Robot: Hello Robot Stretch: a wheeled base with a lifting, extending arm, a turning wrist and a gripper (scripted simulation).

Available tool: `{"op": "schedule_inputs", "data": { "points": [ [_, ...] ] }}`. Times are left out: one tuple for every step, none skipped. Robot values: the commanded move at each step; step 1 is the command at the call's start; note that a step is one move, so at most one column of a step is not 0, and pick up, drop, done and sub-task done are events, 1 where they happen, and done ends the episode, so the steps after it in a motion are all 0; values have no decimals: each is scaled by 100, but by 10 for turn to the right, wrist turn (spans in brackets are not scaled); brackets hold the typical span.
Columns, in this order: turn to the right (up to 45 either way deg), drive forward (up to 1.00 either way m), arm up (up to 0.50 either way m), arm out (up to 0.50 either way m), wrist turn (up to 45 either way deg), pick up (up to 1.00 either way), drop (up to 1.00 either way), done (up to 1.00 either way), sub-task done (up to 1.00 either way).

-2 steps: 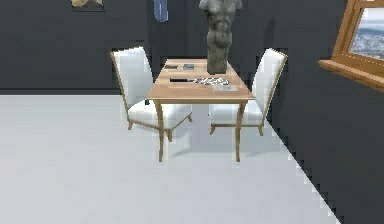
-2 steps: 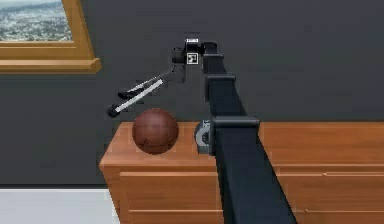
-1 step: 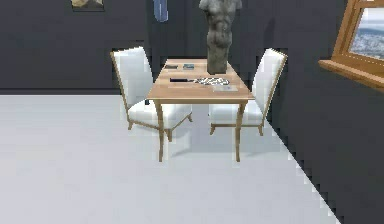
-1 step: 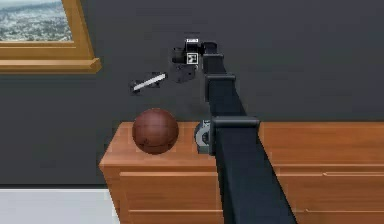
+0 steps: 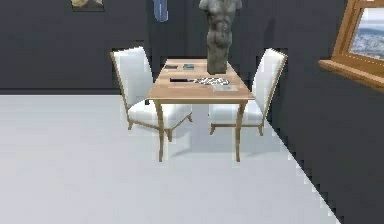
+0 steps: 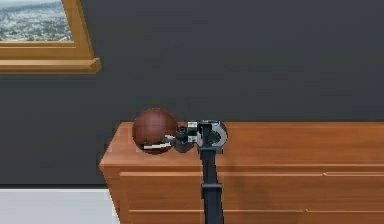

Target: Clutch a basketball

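The basketball (image 6: 152, 128), a reddish-brown ball with a pale gripper finger across its lower part, sits on the left part of a low wooden counter (image 6: 300, 136) in the arm side view. The hand (image 6: 178, 136) is right at the ball's right side. With the ball resting on the counter there, I cannot tell whether the hand has hold of it, or how wide the fingers stand. The dark arm (image 6: 210, 186) rises from the bottom edge, crossing the counter's drawer fronts. Behind is a dark wall, with a wood-framed window (image 6: 45, 35) at the upper left.

In the forward view, a small dining table (image 5: 190, 92) stands on a pale grey floor, with a white chair (image 5: 135, 85) at its left and another white chair (image 5: 262, 88) at its right. A dark statue (image 5: 220, 35) stands on it, beside some small flat things (image 5: 210, 80).
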Motion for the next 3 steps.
{"op": "schedule_inputs", "data": {
  "points": [
    [0, 0, 0, 0, 0, 100, 0, 0, 0],
    [0, 0, 10, 0, 0, 0, 0, 0, 0],
    [0, 0, 0, 0, 0, 0, 0, 100, 0]
  ]
}}
